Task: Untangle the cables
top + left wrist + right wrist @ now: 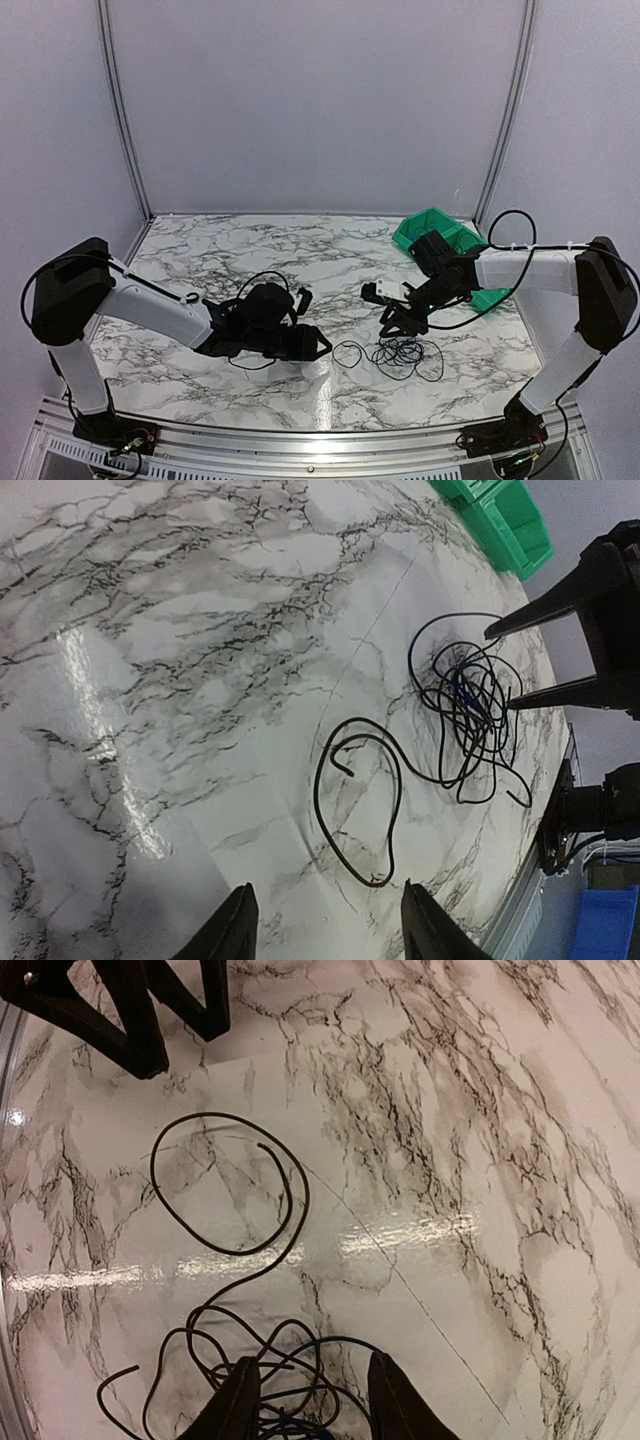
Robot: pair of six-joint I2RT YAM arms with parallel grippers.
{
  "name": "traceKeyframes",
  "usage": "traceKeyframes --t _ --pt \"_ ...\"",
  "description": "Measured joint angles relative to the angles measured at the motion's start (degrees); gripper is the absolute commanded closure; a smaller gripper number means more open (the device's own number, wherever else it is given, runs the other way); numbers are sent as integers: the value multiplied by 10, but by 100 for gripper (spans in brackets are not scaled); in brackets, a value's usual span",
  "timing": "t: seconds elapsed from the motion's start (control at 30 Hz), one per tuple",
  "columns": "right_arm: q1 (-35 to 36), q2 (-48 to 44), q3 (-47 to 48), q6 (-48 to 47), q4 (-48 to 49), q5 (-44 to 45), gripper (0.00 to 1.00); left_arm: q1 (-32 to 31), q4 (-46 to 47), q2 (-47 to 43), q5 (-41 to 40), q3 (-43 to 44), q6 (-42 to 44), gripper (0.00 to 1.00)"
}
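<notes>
The cables (405, 355) lie on the marble table as a loose tangle of thin black wires with a blue strand (462, 695) in it. One black wire runs left out of the tangle into a separate loop (360, 810) (225, 1185). My right gripper (393, 328) (310, 1400) stands open over the tangle's far edge, its fingertips (510, 702) on either side of several strands. My left gripper (322, 347) (325, 925) is low over the table just left of the loop, open, with only bare marble between its fingers (235, 930).
A green bin (440, 235) (500, 520) stands at the back right, behind the right arm. The table's metal front rail (300, 440) runs close below the cables. A blue box (605, 925) sits off the table's edge.
</notes>
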Motion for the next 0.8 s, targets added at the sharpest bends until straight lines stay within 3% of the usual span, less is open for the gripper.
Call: traceKeyframes --t 0.4,0.67,0.8 --pt "1 0 -10 -9 8 30 62 0 24 70 80 49 -60 69" --pt "1 0 -10 -21 3 7 53 2 31 96 85 66 -71 100" --pt "9 0 -10 -39 -11 -13 48 5 32 90 79 63 -62 100"
